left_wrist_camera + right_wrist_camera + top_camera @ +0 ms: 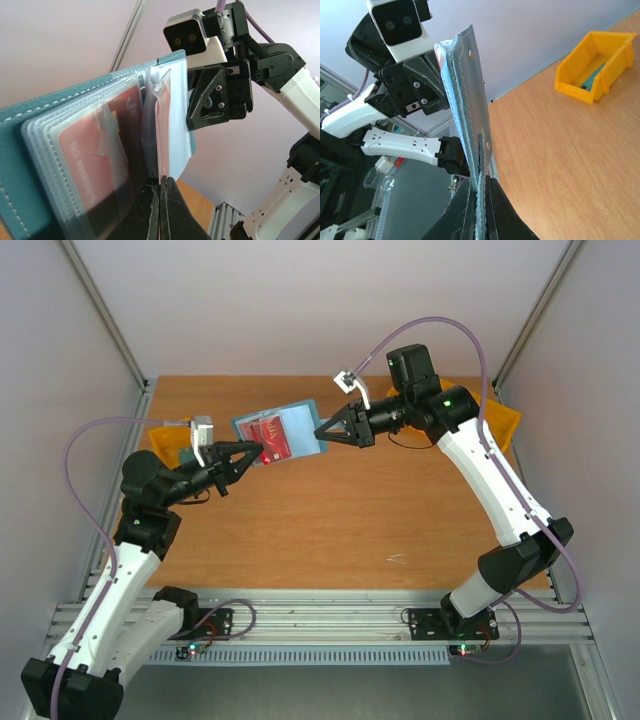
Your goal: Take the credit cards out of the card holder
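The teal-blue card holder [283,432] hangs open above the table between both grippers. My right gripper [320,430] is shut on the edge of its cover [470,90], seen edge-on in the right wrist view, the jaws [481,182] pinching the teal material. My left gripper [257,453] is shut on the thin lower edge of a red credit card [161,125] that stands in a clear sleeve; a red sliver shows between its fingertips [161,180]. Another red card [85,150] sits behind the clear sleeves beside the teal cover [15,165].
A yellow bin [500,420] stands at the table's back right. A second yellow bin [163,437] sits at the left edge behind my left arm. Grey walls enclose the table.
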`<state>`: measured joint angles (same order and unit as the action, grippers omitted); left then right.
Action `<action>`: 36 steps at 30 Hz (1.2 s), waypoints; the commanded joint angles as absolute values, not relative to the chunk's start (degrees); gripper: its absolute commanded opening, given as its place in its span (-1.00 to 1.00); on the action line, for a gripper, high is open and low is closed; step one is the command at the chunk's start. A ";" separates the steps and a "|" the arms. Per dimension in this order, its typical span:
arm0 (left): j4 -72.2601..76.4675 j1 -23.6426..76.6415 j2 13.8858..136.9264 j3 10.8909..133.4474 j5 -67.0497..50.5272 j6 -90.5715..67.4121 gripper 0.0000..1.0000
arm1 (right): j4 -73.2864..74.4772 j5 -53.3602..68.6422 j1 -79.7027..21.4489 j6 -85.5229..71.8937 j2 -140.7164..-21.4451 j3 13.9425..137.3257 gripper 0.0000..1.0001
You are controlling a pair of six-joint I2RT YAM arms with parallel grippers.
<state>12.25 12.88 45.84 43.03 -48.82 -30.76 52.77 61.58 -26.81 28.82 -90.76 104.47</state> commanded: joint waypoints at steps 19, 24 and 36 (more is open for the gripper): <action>17.48 14.21 47.98 44.82 -51.02 -30.66 -0.99 | 40.01 61.54 -33.41 20.80 -94.44 102.46 -0.18; 17.79 14.17 48.28 44.83 -51.06 -30.75 -0.99 | 38.82 61.04 -35.09 20.08 -95.50 102.50 -0.06; 16.52 13.91 47.40 44.33 -49.81 -30.76 -0.84 | 37.45 66.37 -34.11 21.22 -94.17 102.74 -0.97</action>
<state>13.96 13.96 48.29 43.16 -50.48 -31.07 38.92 63.00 -34.87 20.80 -95.74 102.43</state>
